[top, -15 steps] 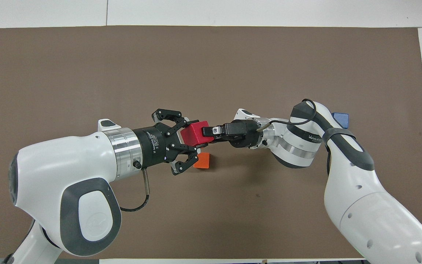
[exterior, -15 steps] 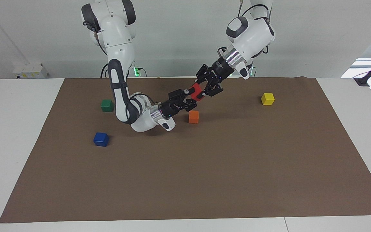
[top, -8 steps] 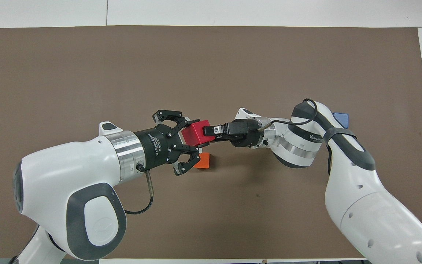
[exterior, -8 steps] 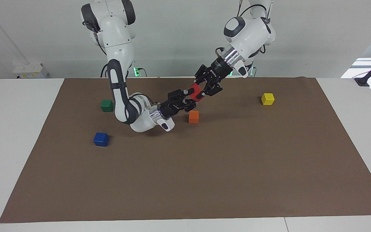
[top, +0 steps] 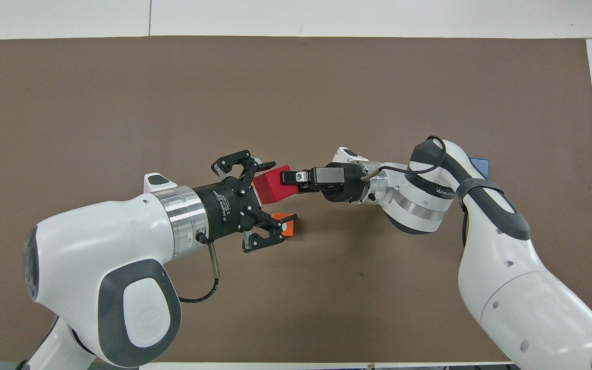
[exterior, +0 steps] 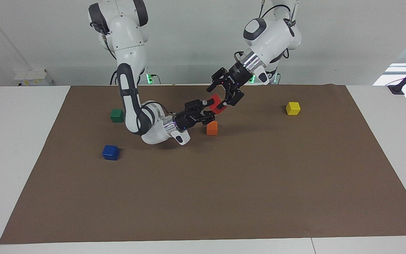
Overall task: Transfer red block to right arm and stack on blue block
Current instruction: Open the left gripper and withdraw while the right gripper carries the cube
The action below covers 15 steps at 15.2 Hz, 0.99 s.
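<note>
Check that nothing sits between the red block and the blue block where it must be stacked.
Nothing visible blocks it. The right gripper holds the red block over the orange block; the mat toward the blue block is bare, its top uncovered.

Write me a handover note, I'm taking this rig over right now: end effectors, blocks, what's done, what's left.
Left end effector: open, fingers spread around the red block, no grip.
Right end effector: shut on the red block, in the air over the orange block.
Blue block: on the mat beside the right arm, bare on top.
Done: the handover.
Left: back the left arm away, carry red to blue, stack it.
</note>
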Tool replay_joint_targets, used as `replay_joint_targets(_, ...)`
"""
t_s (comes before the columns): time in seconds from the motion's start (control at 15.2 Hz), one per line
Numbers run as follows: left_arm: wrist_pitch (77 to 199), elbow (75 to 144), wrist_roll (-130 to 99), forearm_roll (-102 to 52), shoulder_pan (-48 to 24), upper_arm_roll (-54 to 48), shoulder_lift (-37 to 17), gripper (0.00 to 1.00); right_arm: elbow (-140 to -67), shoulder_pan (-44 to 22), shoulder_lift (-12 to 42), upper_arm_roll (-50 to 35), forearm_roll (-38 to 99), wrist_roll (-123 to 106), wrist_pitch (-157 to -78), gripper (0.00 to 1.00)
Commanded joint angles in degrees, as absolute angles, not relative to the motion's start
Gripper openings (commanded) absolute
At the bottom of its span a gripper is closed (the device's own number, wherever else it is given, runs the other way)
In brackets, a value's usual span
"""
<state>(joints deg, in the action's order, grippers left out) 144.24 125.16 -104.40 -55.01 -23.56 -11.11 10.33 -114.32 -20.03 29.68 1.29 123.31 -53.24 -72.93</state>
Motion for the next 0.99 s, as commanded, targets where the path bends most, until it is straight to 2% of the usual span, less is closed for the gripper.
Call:
replay_joint_targets(0.0,140.22,127.0,-100.57,-55.99,-20.59,-10.37,12.39,1.0,-115.05,-19.6,27.6,1.23,123.58,-53.88,-75.49,0.0)
replay_joint_targets(0.33,127.99,126.65,-89.14,-55.81,-10.13,-10.2,13.36,1.0,-114.79,-19.42,26.9,1.41,123.13,-53.18,-79.97,0.0)
replay_joint_targets(0.53,123.85,126.83,-82.64,-54.94,-4.41,-10.11,13.97,1.0,-114.87,-19.51,23.65,1.41,121.74,-51.07,-84.88,0.0)
replay_joint_targets(0.72,116.83,125.25,-71.94,-45.39,1.22,-10.11,13.71,1.0,-114.7,-18.38,21.45,1.67,118.05,-48.26,-88.85,0.0)
replay_joint_targets(0.92,110.68,123.06,-57.44,-32.56,4.47,-9.67,13.19,1.0,-113.04,-13.55,19.95,1.76,107.88,-43.43,-90.61,0.0)
